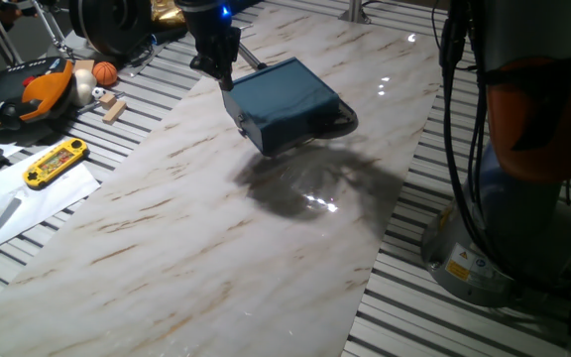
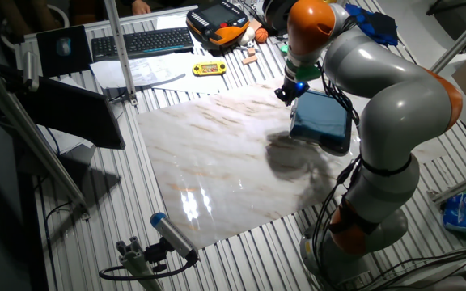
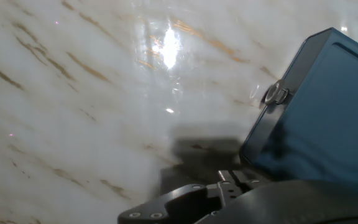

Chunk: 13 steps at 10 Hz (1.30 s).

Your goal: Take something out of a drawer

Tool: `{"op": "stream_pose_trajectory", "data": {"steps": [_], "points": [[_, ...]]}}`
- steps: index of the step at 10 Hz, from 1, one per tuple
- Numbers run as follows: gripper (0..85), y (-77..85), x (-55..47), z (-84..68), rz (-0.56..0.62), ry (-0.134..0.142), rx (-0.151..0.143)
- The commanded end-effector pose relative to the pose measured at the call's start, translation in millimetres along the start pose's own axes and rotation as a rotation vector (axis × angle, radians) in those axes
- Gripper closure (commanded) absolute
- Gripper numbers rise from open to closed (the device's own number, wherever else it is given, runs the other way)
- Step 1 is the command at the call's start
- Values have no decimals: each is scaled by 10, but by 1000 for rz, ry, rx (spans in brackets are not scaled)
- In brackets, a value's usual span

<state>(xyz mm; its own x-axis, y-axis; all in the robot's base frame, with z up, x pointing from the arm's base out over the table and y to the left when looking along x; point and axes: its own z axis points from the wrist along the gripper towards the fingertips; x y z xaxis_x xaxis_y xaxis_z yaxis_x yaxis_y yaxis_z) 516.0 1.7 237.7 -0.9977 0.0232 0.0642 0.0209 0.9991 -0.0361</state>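
Beside our claw (image 1: 228, 81), touching or nearly, sits the shut blue drawer (image 1: 285, 102); its knob (image 3: 275, 94) faces the claw's side. Packet unseen, presumably inside. Fingers visible; they are only slightly parted.

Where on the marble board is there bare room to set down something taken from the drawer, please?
The marble board is bare in front of the blue box, down to its near edge. It is crowded beyond the board's left edge, around the yellow handheld game, and at the box, where the end effector hovers.
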Motion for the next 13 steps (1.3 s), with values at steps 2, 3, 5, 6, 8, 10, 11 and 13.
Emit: {"op": "stream_pose_trajectory", "data": {"steps": [2, 3, 5, 6, 8, 10, 11, 13], "points": [[850, 5, 0, -4, 7, 2, -8], [850, 13, 0, -7, 12, -1, -4], [850, 7, 3, -4, 22, -16, -11], [850, 6, 0, -4, 5, -15, -12], [850, 14, -5, 2, 10, 0, -38], [850, 21, -14, 10, 23, -5, -29], [850, 22, -13, 14, 23, -8, -26], [850, 21, -27, 36, 39, -26, -20]]}}
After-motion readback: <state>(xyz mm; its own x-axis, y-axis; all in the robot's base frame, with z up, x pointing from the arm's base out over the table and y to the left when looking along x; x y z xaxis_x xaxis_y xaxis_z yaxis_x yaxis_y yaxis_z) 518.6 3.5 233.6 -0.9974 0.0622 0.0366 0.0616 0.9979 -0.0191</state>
